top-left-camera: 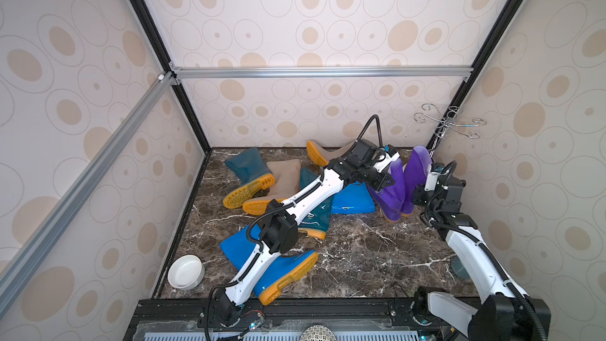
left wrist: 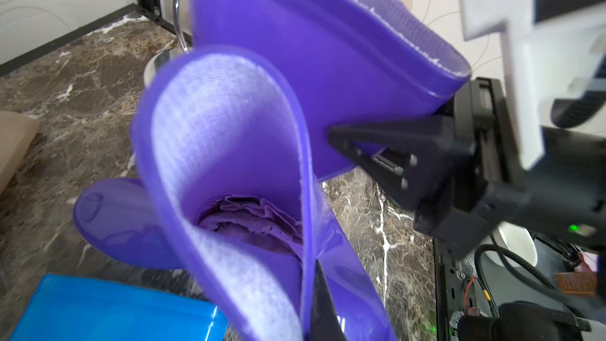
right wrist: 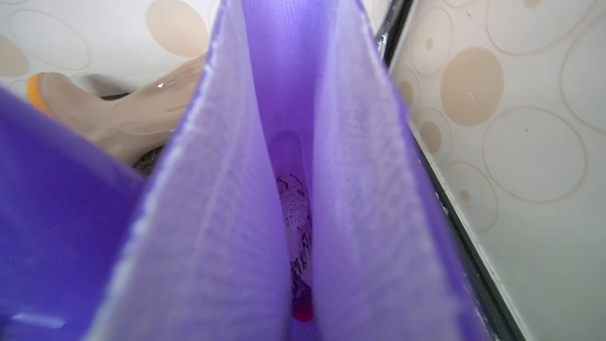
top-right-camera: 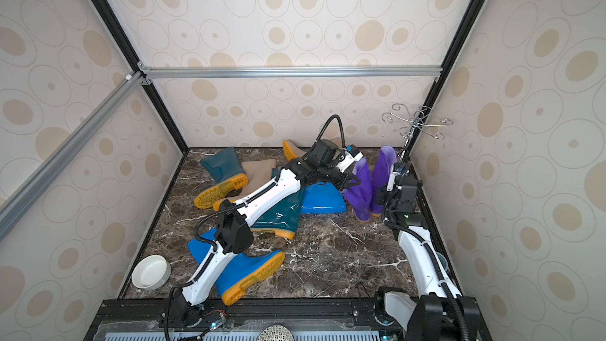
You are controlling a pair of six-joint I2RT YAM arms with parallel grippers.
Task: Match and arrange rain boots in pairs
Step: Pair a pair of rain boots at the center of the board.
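Note:
Two purple rain boots stand upright side by side at the back right in both top views, one nearer the middle (top-left-camera: 392, 191) (top-right-camera: 362, 188) and one by the wall (top-left-camera: 416, 175) (top-right-camera: 383, 172). My left gripper (top-left-camera: 388, 182) (left wrist: 308, 290) is shut on the rim of the middle one, pinching its wall. My right gripper (top-left-camera: 415, 195) sits at the wall-side boot's (right wrist: 360, 191) top edge, with one black finger (left wrist: 360, 145) against the outside of the shaft. Its jaws are hidden in the right wrist view. Teal (top-left-camera: 246, 168) (top-left-camera: 316, 214), beige (top-left-camera: 282, 182) (top-left-camera: 323, 152) and blue (top-left-camera: 352, 200) (top-left-camera: 285, 270) boots lie scattered.
A white bowl (top-left-camera: 185, 272) sits at the front left corner of the marble floor (top-left-camera: 360, 257). A chrome hook rack (top-left-camera: 449, 123) stands in the back right corner behind the purple boots. Patterned walls close in three sides. My left arm stretches over the teal and blue boots.

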